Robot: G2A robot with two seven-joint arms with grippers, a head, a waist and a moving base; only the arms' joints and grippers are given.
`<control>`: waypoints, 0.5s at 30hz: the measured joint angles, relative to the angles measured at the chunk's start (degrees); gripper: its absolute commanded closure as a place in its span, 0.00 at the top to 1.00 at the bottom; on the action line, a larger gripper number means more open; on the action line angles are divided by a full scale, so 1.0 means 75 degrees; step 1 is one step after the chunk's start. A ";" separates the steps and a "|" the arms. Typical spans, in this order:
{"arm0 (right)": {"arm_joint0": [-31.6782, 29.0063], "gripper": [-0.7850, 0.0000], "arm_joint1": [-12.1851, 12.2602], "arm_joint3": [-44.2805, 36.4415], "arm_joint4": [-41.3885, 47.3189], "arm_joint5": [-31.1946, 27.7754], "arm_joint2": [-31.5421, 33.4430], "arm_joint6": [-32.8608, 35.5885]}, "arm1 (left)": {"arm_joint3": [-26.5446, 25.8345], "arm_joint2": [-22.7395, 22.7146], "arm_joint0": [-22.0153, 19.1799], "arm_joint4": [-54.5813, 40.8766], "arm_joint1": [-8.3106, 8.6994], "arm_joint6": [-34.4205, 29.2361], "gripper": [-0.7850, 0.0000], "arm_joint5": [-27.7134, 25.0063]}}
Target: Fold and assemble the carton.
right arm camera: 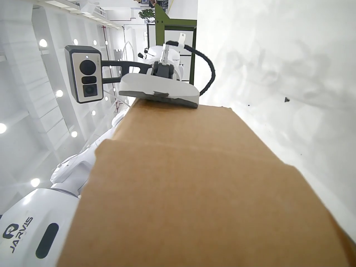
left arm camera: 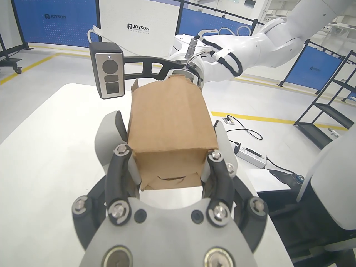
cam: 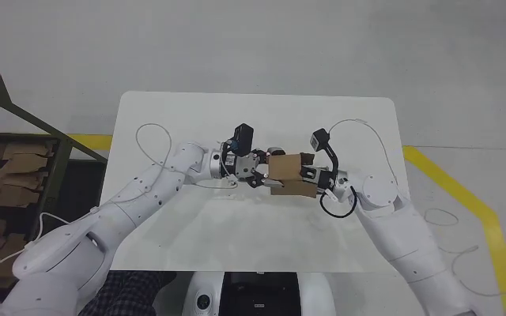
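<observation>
one carton [left arm camera: 169, 106] in left hand [left arm camera: 168, 129]

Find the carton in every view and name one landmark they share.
Top view: carton mid-table, between left pincer and right pincer.
Left wrist view: carton at centre, between the left pincer's fingers.
Right wrist view: carton close up in the foreground.
Shared landmark: the white table.

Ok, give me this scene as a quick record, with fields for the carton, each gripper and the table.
carton: brown, folded into a box shape, held over the table
left gripper: shut on one end of the carton
right gripper: at the opposite end, grip hidden
table: white
</observation>
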 measured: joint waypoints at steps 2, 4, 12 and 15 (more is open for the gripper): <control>0.0005 0.00 0.0002 0.0032 0.0002 -0.0027 0.0055 -0.0048 | 0.0011 0.0002 -0.0006 -0.0005 -0.0005 -0.0004 0.60 0.0001; -0.0017 0.00 0.0016 0.0042 -0.0007 -0.0056 0.0143 -0.0092 | 0.0029 0.0008 -0.0007 -0.0026 -0.0005 -0.0004 0.60 0.0001; -0.0265 0.00 0.0115 -0.0068 -0.0090 -0.0037 0.0594 -0.0161 | 0.0114 0.0041 0.0002 -0.0057 -0.0009 0.0049 0.60 -0.0002; -0.0323 0.00 0.0135 -0.0117 -0.0031 0.0019 0.0674 -0.0053 | 0.0129 0.0039 0.0007 -0.0039 -0.0007 0.0080 0.60 -0.0002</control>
